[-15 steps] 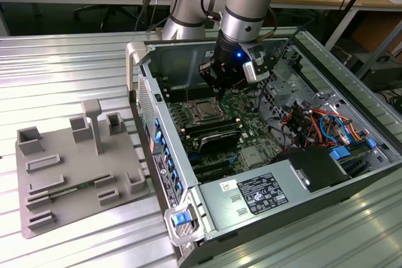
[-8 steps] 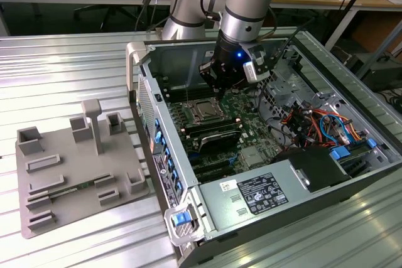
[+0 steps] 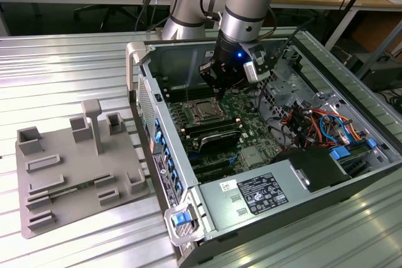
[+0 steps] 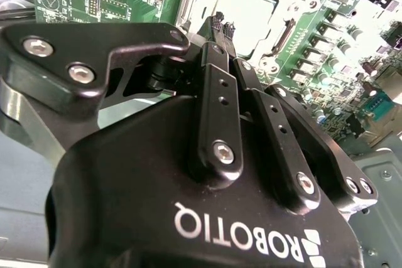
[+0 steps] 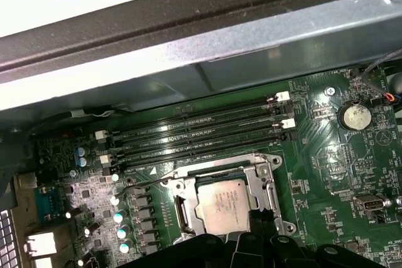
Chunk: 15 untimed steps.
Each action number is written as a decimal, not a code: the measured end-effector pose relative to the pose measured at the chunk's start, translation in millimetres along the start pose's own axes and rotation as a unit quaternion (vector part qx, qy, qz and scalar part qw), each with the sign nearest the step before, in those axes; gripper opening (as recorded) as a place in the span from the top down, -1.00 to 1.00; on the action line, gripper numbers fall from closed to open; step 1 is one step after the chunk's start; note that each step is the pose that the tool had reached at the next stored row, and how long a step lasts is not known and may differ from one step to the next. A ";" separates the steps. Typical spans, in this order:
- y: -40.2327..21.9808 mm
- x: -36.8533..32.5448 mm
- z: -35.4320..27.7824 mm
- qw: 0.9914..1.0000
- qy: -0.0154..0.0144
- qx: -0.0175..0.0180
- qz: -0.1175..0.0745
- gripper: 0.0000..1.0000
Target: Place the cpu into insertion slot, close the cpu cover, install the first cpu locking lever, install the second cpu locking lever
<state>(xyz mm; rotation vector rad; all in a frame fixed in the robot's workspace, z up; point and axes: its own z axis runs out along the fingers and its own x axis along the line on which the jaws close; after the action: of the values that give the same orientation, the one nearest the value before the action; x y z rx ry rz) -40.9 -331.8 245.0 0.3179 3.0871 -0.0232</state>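
Observation:
The cpu point(image 5: 224, 204) lies flat in the insertion slot point(image 5: 182, 214) on the green board, its silvery top showing. The cpu cover point(image 5: 217, 171) lies down around it, a silver frame with the chip seen through its window. A thin lever rod point(image 5: 144, 184) sticks out from one corner of the socket. My gripper point(image 4: 221, 24) is shut with nothing between its fingers, its tips just above the socket's edge beside the cpu point(image 4: 250, 12). In the exterior view the gripper point(image 3: 215, 89) hangs inside the case, just behind the socket point(image 3: 204, 112).
Long black memory slots point(image 5: 195, 133) run beside the socket, and a coin battery point(image 5: 353, 116) sits farther along the board. The case wall point(image 5: 188, 42) rises behind. The grey power supply point(image 3: 257, 196) and coloured cables point(image 3: 320, 123) fill the case's front and right. A grey fixture plate point(image 3: 75, 167) lies outside.

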 end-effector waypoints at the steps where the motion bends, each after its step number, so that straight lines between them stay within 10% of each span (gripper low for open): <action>1: 0.0 0.0 0.0 1.000 0.000 0.000 -0.001 0.79; 15: 0.0 0.0 0.0 1.000 0.000 -0.001 -0.017 0.79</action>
<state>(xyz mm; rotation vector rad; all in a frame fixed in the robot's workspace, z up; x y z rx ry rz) -40.9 -331.8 245.0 0.2644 3.0919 -0.0221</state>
